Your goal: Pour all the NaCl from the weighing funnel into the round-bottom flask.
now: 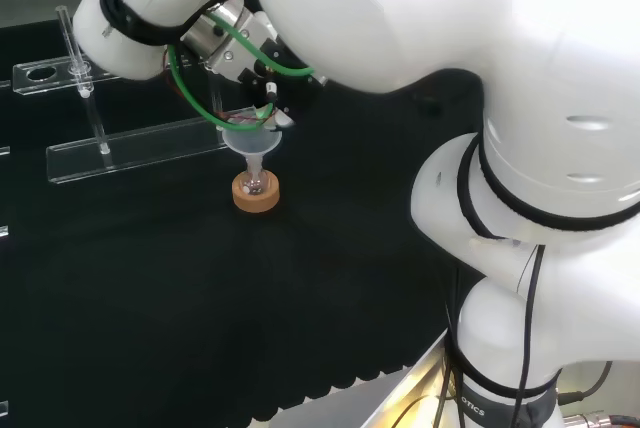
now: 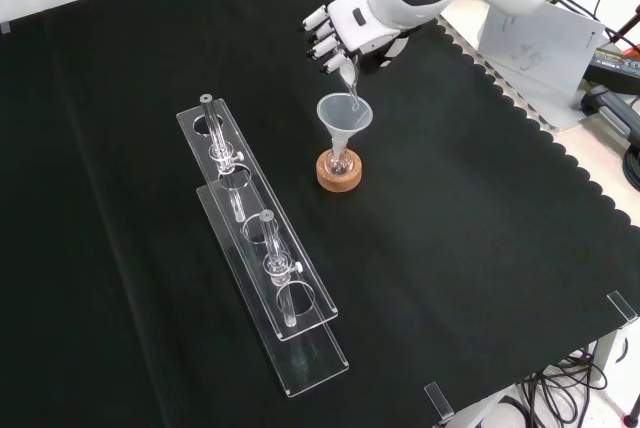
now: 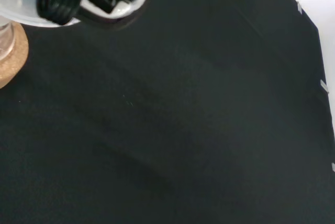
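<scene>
Weighing funnel [image 2: 349, 81]: a small clear piece, held in my hand [image 2: 345, 28], tilted with its narrow end pointing down into the mouth of a larger clear funnel [image 2: 344, 114]. In the front view my fingers [image 2: 322, 46] curl round its upper part, just above the larger funnel's rim. Whether the tip touches that funnel's wall, I cannot tell. White grains can be made out in the weighing funnel.

Round-bottom flask [image 2: 338, 160]: small, clear, upright on a cork ring [image 2: 338, 175] near the middle of the black cloth [image 2: 480, 208]. The larger funnel sits in its neck, stem down, bowl upright. The head view confirms this stack: cork ring [image 1: 256, 193] below, flask [image 1: 256, 183] on it, funnel bowl [image 1: 251, 138] on top, my hand [image 1: 268, 108] directly above with green cables running along it. Contents of the flask are too small to judge.

Wrist view: part of the cork ring [image 3: 9, 56] and the edge of the funnel bowl [image 3: 15, 4] lie close by, with bare cloth beyond.

Other ware: in the front view a long clear rack [image 2: 262, 248] lies to the left of the flask, well apart from it, with clear tubes [image 2: 272, 243] standing in its holes. The same rack [image 1: 120, 148] appears in the head view beyond and left of the flask.
</scene>
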Available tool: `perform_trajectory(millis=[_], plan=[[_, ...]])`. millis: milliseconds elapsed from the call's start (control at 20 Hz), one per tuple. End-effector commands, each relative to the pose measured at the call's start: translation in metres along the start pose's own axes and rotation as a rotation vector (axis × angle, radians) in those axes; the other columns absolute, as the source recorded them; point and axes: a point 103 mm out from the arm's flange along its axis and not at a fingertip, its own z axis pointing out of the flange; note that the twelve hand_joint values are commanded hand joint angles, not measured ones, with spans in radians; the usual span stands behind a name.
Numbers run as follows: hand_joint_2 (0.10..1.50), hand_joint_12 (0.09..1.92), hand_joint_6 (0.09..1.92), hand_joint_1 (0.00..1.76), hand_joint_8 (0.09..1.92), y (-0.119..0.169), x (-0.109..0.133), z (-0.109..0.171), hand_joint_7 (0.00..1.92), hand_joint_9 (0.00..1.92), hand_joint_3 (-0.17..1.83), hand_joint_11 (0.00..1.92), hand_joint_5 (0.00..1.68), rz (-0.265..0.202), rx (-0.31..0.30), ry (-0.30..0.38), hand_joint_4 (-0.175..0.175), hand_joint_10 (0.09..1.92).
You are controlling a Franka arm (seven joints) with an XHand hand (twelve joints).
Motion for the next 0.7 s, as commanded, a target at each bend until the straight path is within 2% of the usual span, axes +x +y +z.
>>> perform_trajectory(millis=[50,700], plan=[[0.67,1.03,0.55,1.13,0.60,0.0080,-0.0048,0.0077,0.79,1.12,0.60,0.82,1.33,0.014,0.037,-0.044,0.175,0.23],[0.66,1.03,0.55,1.13,0.60,0.0110,-0.0027,0.0100,0.78,1.12,0.61,0.82,1.33,0.007,0.040,-0.090,0.175,0.23]])
